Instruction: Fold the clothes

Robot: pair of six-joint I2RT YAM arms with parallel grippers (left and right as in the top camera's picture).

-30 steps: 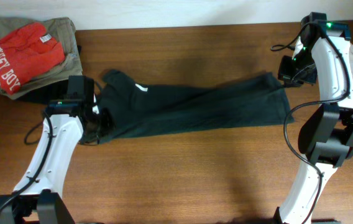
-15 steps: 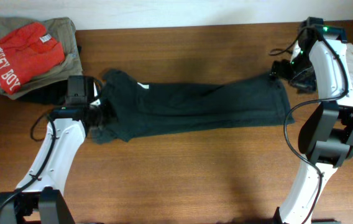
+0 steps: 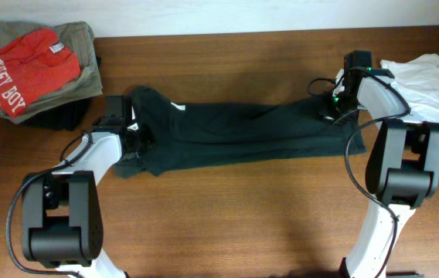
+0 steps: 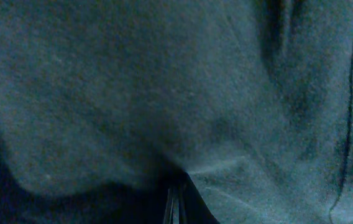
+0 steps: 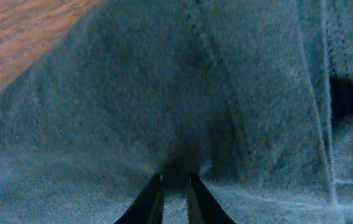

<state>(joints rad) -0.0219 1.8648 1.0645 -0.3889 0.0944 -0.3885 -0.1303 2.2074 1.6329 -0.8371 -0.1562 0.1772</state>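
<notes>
The clothes (image 3: pixel 243 131) are one black T-shirt lying as a long narrow band across the wooden table (image 3: pixel 227 216), with a small white neck tag (image 3: pixel 177 107) near its left end. My left gripper (image 3: pixel 137 140) is down on that left end. In the left wrist view dark cloth (image 4: pixel 133 93) fills the frame and puckers into the left gripper (image 4: pixel 174 208), whose jaws are nearly together. My right gripper (image 3: pixel 330 108) sits on the shirt's right end. In the right wrist view the fabric (image 5: pixel 164 93) bunches between its narrow jaws (image 5: pixel 175 190).
A pile of folded garments lies at the back left, a red printed shirt (image 3: pixel 18 69) on an olive one (image 3: pixel 76 42). A white garment (image 3: pixel 436 85) lies crumpled at the right edge. Bare wood (image 5: pixel 15 37) shows beside the shirt's right end.
Both grippers came inward onto the shirt's ends; the right one swung left from the back right corner. Both opened briefly and are closing again on the fabric.
</notes>
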